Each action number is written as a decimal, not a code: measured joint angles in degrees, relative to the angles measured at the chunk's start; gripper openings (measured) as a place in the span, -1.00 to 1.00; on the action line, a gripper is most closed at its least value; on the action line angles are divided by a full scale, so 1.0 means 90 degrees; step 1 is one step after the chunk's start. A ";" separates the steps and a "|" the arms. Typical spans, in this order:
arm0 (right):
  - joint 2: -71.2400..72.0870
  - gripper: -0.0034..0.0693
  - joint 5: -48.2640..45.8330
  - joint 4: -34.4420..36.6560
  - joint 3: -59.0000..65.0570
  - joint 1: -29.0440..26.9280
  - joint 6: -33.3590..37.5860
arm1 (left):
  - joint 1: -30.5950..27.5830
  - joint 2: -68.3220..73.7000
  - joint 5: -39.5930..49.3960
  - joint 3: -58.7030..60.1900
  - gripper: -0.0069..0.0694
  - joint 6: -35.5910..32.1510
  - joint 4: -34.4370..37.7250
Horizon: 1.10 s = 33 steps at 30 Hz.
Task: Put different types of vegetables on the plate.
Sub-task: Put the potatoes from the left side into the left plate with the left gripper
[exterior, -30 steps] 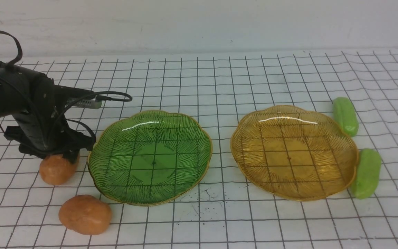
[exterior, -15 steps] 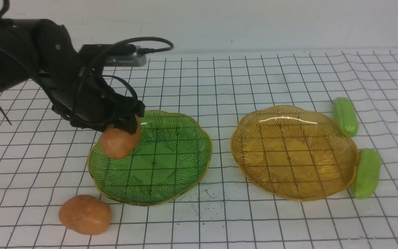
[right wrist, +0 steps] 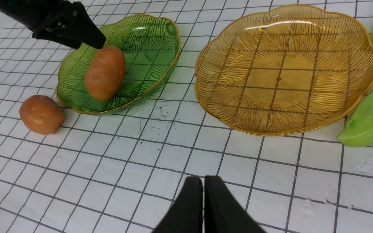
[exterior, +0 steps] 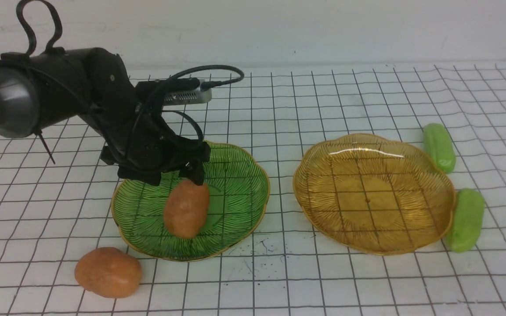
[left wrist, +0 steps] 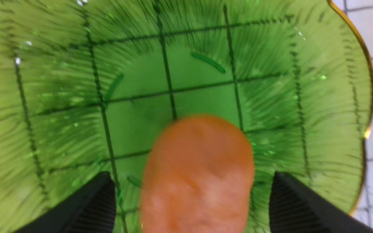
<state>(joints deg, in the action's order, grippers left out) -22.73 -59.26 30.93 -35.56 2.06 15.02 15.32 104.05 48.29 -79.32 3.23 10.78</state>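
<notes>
Potato [exterior: 186, 208] sits btwn jaws of spread left claw [exterior: 176, 178].

Grid-marked white table [exterior: 323, 101] carrying two glass plates and loose toy vegetables.
The green plate [exterior: 235, 184] sits under the left gripper [exterior: 176, 177], the amber plate [exterior: 374, 193] to its right, a cucumber [exterior: 439, 147] and a second cucumber [exterior: 466, 219] farther right, and a potato [exterior: 108, 272] nearer the robot.

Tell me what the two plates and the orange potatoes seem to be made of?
Green plate and amber plate: likely see-through tinted plastic or glass; the lines of the table show through and the ribbed surfaces gleam. Potato in the green plate and loose potato: probably soft rubber or foam toys; matte, slightly dimpled skin, no sharp highlights.
</notes>
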 joint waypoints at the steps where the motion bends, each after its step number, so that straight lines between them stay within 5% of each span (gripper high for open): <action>1: 0.0000 -0.91 0.0000 0.0000 0.0000 0.0000 0.0000 | 0.0000 0.0000 0.0097 -0.0067 0.69 0.0000 0.0000; 6: 0.0000 -0.91 0.0000 0.0000 0.0000 0.0000 0.0000 | 0.0006 -0.0065 0.0898 -0.0280 0.41 0.0000 -0.0190; 8: 0.0000 -0.91 0.0000 0.0000 0.0000 0.0000 0.0030 | 0.0013 -0.0386 0.1385 -0.0282 -0.19 0.0083 -0.0795; 12: 0.0000 -0.91 0.0000 0.0000 0.0000 0.0000 0.0142 | 0.0013 -0.1090 0.1600 -0.0282 -0.73 0.0554 -0.1590; 18: 0.0000 -0.91 0.0000 0.0000 0.0000 0.0000 0.0286 | -0.0288 -0.2473 0.1318 0.0489 -0.80 0.1320 -0.1715; 25: 0.0000 -0.91 0.0000 0.0000 0.0000 0.0000 0.0314 | -0.1132 -0.3137 0.0966 0.2311 -0.78 0.1395 -0.0588; 33: 0.0000 -0.91 -0.0021 0.0146 0.0000 0.0000 0.0332 | -0.1224 -0.2989 0.0543 0.2755 -0.68 0.1395 -0.0163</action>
<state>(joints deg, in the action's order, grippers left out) -22.73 -59.45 32.25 -35.56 2.06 18.01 4.31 77.15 53.18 -54.52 15.78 9.31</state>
